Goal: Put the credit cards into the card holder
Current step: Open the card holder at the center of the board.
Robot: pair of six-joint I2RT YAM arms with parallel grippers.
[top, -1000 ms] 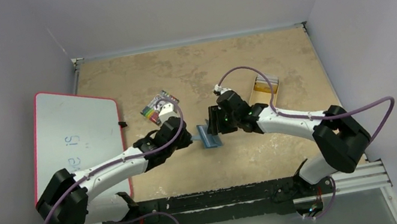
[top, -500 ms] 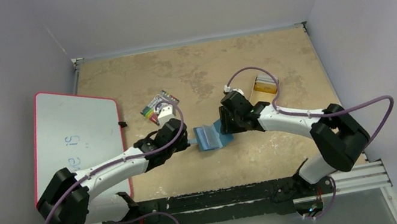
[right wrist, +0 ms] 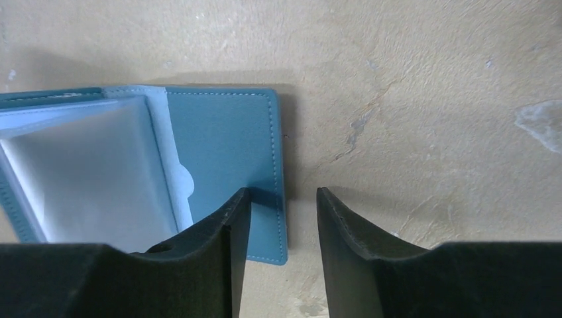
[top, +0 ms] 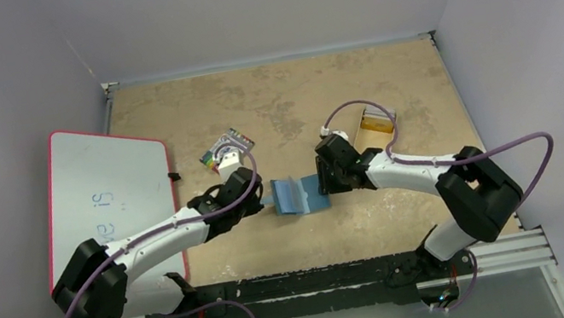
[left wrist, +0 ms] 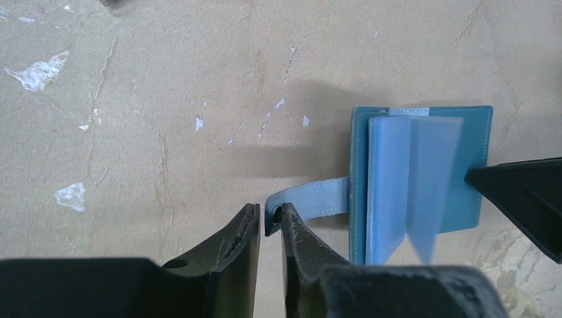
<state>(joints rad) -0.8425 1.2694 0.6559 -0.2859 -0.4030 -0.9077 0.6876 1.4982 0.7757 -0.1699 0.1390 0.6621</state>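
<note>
Two black pincers meet at a small teal-blue bifold card holder (left wrist: 397, 179), which lies opened near the middle of the mottled tan surface (top: 269, 101). Its pale blue lining and pocket leaves face up, and one leaf stands partly raised and looks blurred in the left wrist view. The left pincer (left wrist: 270, 222) sits just left of the holder with its fingers a narrow slit apart. The tip of the holder's light blue closing strap (left wrist: 311, 199) rests at the mouth of that slit, against one finger, and nothing looks clamped. The right pincer (right wrist: 281, 193) is at the holder's right edge with its fingers clearly apart and gripping nothing. One finger (right wrist: 225, 245) lies over the right teal cover near its stitched border, and the other stands over bare surface just beside it; whether the first presses the cover cannot be told. Farther back and to the right, beyond the right arm, a shallow tan tray (top: 364, 133) holds the orange-yellow and whitish credit cards (top: 377, 120), too small to count. Far left of the holder, just beyond the left wrist, lies a flat pack with multicoloured stripes (top: 229, 141). A white board (top: 108, 197) with a red rim rests at the left edge.
</note>
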